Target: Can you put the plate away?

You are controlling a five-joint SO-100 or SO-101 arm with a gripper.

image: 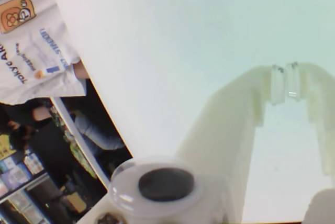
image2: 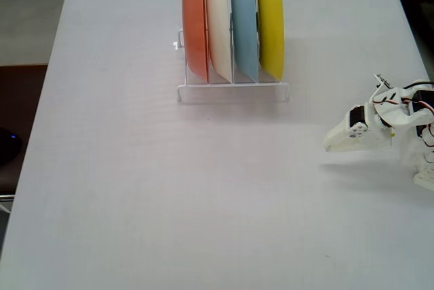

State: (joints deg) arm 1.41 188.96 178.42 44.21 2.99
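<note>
The yellow plate (image2: 270, 22) stood on edge in the white wire rack (image2: 233, 91) near the far side of the table (image2: 135, 188), taking the rightmost slot in the fixed view. Just beside it on its left stood the light blue plate (image2: 243, 26), then the cream plate (image2: 218, 26), then the orange plate (image2: 194, 22) at the left end, all four upright and close together. The rack's base bar ran along the front of the row.

My gripper (image2: 332, 146) hung well apart from the rack, low over the table near its right edge in the fixed view, pointing left with nothing in it. In the wrist view my gripper (image: 285, 82) showed its two white fingers nearly together, only a thin gap between the clear pads (image: 277, 84) at their tips, and nothing between them. Below them lay only bare pale tabletop. Past the table edge at the left of the wrist view I could make out a person in a white printed shirt (image: 31, 46) and some dark clutter beneath, too blurred to name.
</note>
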